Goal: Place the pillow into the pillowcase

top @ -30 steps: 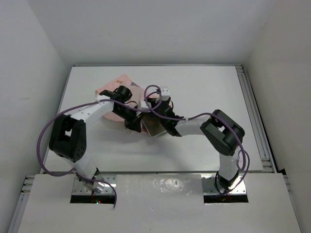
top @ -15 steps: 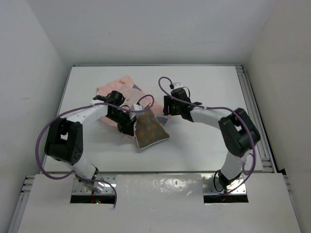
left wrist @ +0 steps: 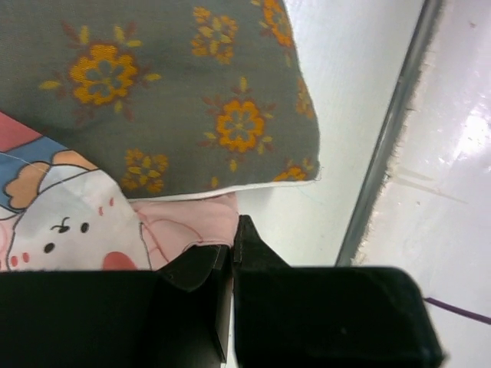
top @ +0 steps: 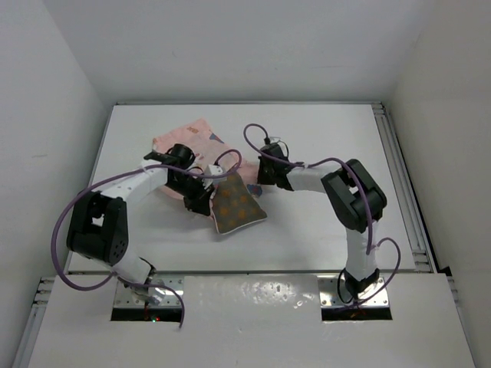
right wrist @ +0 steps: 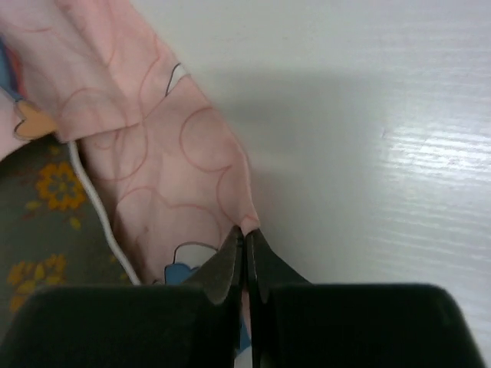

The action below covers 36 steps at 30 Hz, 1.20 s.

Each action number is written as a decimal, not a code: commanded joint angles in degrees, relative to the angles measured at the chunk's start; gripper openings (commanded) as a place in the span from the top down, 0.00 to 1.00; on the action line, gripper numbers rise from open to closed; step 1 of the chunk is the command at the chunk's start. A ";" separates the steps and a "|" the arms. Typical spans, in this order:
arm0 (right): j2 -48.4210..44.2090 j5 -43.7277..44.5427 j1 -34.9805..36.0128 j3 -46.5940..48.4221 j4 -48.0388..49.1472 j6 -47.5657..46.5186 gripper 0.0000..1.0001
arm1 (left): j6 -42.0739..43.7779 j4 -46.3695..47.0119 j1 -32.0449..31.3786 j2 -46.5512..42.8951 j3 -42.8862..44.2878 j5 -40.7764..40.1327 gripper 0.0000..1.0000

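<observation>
Right gripper (right wrist: 245, 234) pinches the thin pink pillowcase (right wrist: 176, 169) hem, jaws closed; left gripper (left wrist: 232, 230) likewise clamps its edge. Plump olive floral pillow (top: 236, 203), white-piped, lies centre of overhead view, upper-left end under the cloth.

A white table (top: 268, 245) fills the middle. White walls (top: 46, 115) stand on its left, far and right sides. A gray metal rail (top: 401, 184) runs along the table's right edge. A shiny white board (top: 253, 322) lies along the near edge.
</observation>
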 commanded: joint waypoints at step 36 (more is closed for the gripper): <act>-49.33 -19.73 -7.97 7.99 -9.88 -0.49 1.00 | -29.49 11.91 22.87 -2.81 46.11 22.06 1.00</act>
